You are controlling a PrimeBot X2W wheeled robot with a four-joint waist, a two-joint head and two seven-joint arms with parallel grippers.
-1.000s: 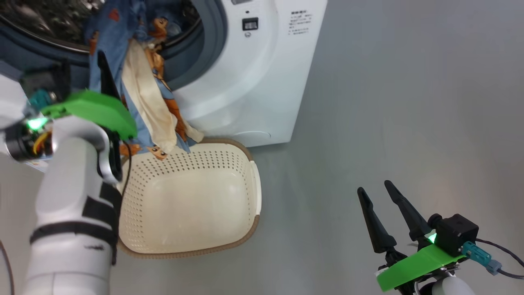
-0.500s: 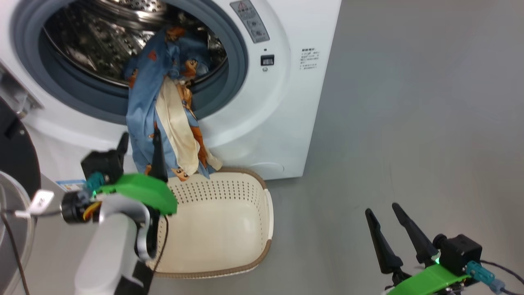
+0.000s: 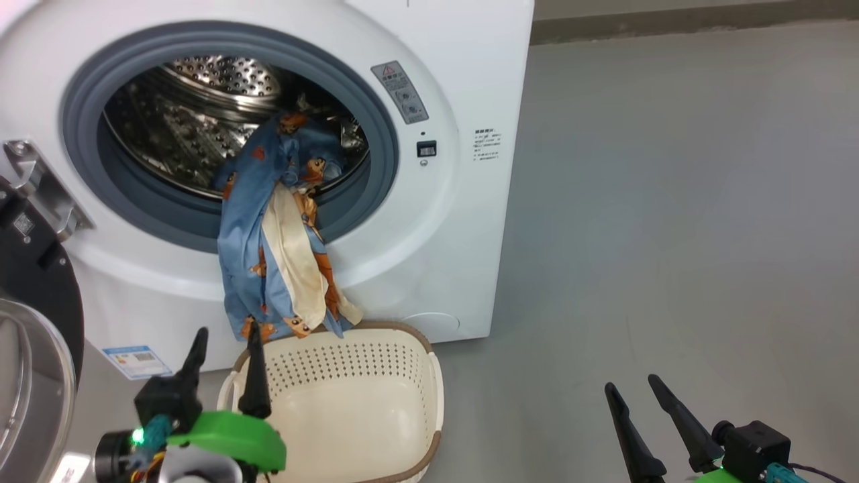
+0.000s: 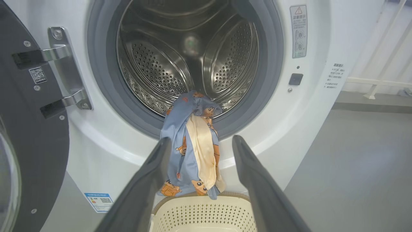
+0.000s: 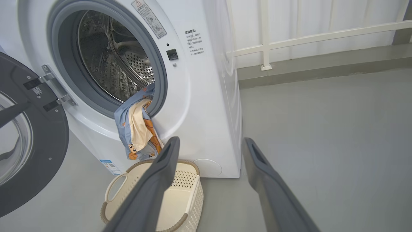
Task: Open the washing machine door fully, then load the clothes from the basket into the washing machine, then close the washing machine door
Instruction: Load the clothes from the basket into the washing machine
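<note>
Left gripper [image 3: 227, 329]: fingers spread, nothing held. A second earlier it was raised against the clothes [image 3: 268, 268] at the drum [image 3: 201, 121] mouth; it is now found drawn back at about the same height, and its fingers were already open then. The head view has also shifted, which is attributed to the camera and not to the objects. Clothes: upper part lodged inside the drum, the rest draped over the gasket [image 3: 386, 154] and hung down the washer [image 3: 456, 221] front, ahead of and above the left fingertips; in the left wrist view the tail is framed between the two fingers. The hem is seen at the far rim of the basket [image 3: 402, 332]; contact cannot be determined. The basket lies directly below and beyond the left fingertips and is emptied. The door [image 3: 33, 282] is swung wide, to the left of the left gripper. Right gripper [image 3: 629, 382]: spread, nothing held, well off to the right of washer and basket. Judgement: loading is only partly done. The hanging tail is expected to be trapped if the door is closed now; it should first be lifted and pushed past the gasket.
</note>
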